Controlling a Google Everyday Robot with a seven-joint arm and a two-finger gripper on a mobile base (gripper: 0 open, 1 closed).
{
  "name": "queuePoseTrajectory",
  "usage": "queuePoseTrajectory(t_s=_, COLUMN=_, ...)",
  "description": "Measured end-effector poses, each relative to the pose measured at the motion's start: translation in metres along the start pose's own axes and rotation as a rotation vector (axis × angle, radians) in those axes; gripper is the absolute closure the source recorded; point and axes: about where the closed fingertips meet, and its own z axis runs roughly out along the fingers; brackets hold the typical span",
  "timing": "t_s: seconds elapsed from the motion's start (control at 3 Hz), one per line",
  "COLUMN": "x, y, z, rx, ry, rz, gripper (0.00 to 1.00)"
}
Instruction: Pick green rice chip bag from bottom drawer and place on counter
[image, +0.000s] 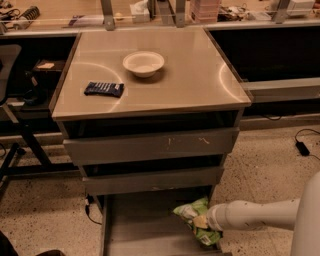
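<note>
1. While the shallow grey metal bottom drawer (140, 225) stands pulled open, the small crinkled light-green rice chip bag (189, 211) hangs over its right side.
2. Reaching in from the right, the white arm's gripper (201, 222) is clamped on that bag.
3. On the glossy beige counter (190, 75) rest a white bowl (143, 63) and a dark blue flat packet (104, 89), apart.
</note>
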Motion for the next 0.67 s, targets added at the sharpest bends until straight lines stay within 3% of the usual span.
queuePoseTrajectory(t_s=0.33, x=-0.059, y=-0.014, z=-0.005, rx=0.03, ry=-0.101, rz=-0.038, gripper=1.0)
queuePoseTrajectory(t_s=0.67, x=-0.091, y=-0.021, z=-0.016, rx=0.06, ry=-0.148, rz=-0.07, gripper=1.0)
